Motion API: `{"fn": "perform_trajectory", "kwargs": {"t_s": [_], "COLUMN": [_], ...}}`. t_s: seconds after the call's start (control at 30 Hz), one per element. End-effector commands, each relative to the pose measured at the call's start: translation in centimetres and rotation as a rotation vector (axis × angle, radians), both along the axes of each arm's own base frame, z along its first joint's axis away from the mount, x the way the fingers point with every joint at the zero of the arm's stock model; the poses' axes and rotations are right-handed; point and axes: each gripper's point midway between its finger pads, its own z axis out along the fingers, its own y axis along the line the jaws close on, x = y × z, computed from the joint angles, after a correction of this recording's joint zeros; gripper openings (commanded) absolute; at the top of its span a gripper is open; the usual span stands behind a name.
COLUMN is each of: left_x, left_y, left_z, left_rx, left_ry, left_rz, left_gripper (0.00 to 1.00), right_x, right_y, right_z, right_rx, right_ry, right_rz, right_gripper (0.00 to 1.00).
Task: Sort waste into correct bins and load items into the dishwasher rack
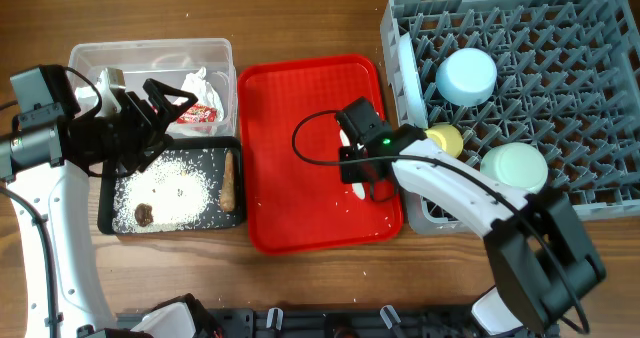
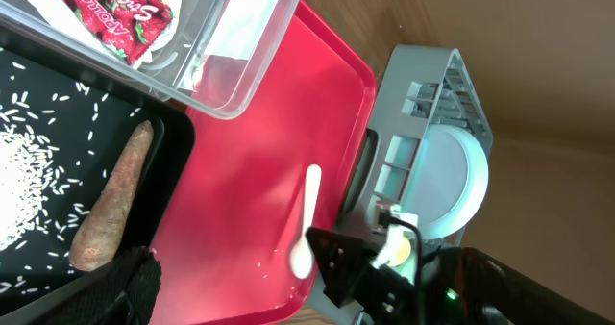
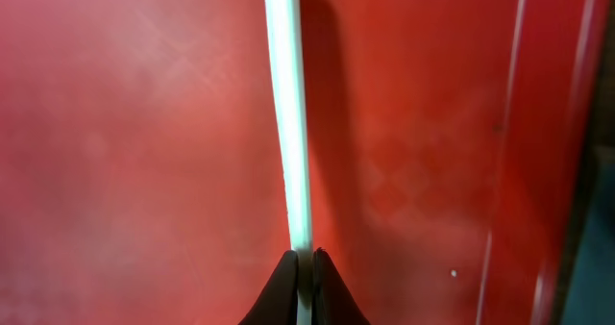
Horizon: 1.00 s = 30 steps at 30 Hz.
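My right gripper (image 3: 306, 267) is shut on the handle of the white spoon (image 3: 288, 123), low over the red tray (image 1: 290, 118); the spoon also shows in the left wrist view (image 2: 307, 219). My left gripper (image 1: 165, 118) is open and empty above the edge between the clear tub (image 1: 150, 48) and the black tray (image 1: 105, 213). The tub holds the white tissue (image 1: 200, 81) and the red wrapper (image 1: 197, 115). The black tray holds rice grains (image 1: 165, 188), a dark food bit (image 1: 145, 215) and the brown stick (image 1: 229, 178).
The grey rack (image 1: 560, 38) at the right holds the light blue cup (image 1: 466, 76), yellow cup (image 1: 445, 138), pale green bowl (image 1: 514, 166) and the blue plate (image 2: 452, 181) on edge at its left side. A few rice grains (image 1: 350, 193) lie on the red tray.
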Motion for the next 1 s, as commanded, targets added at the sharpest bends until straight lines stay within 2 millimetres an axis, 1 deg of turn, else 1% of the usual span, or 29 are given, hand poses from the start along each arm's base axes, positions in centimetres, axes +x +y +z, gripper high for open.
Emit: {"fn": "perform_trajectory", "kwargs": {"t_s": [0.0,0.17,0.33,0.4,0.5,0.53,0.6,0.67,0.73,0.8,0.83,0.93,0.97], "left_x": [0.0,0.0,0.0,0.0,0.0,0.0,0.0,0.0,0.0,0.0,0.0,0.0,0.0], "left_y": [0.2,0.2,0.2,0.2,0.2,0.2,0.2,0.2,0.2,0.2,0.2,0.2,0.2], "left_z": [0.8,0.8,0.8,0.8,0.8,0.8,0.8,0.8,0.8,0.8,0.8,0.8,0.8], "left_rx": [0.015,0.015,0.015,0.015,0.015,0.015,0.015,0.015,0.015,0.015,0.015,0.015,0.015], "left_ry": [-0.032,-0.032,-0.032,-0.032,-0.032,-0.032,-0.032,-0.032,-0.032,-0.032,-0.032,-0.032,-0.032], "left_rz": [-0.003,-0.003,-0.003,-0.003,-0.003,-0.003,-0.003,-0.003,-0.003,-0.003,-0.003,-0.003,-0.003], "left_gripper": [1.0,1.0,1.0,1.0,1.0,1.0,1.0,1.0,1.0,1.0,1.0,1.0,1.0], "right_x": [0.3,-0.2,-0.8,-1.1,-2.0,-2.3,-2.7,-3.4,-4.3,-5.5,-6.0,-7.3,-7.5], "right_y": [0.0,-0.4,-0.8,-0.4,1.7,3.1,5.1,7.9,10.1,11.7,12.3,13.1,13.1], "right_z": [1.7,1.2,-0.2,-0.3,0.0,0.4,1.0,1.9,2.1,1.7,1.1,-0.7,-1.4], "right_rx": [0.019,0.004,-0.02,-0.003,0.116,0.173,0.246,0.317,0.337,0.325,0.305,0.247,0.233], "right_ry": [-0.035,-0.016,0.012,0.026,0.09,0.102,0.102,0.077,0.049,0.031,0.027,0.02,0.033], "right_rz": [-0.005,-0.003,-0.002,0.005,-0.01,0.019,0.066,0.139,0.203,0.235,0.241,0.26,0.247], "right_gripper": [0.04,0.04,0.04,0.04,0.06,0.11,0.18,0.25,0.26,0.26,0.27,0.32,0.34]}}
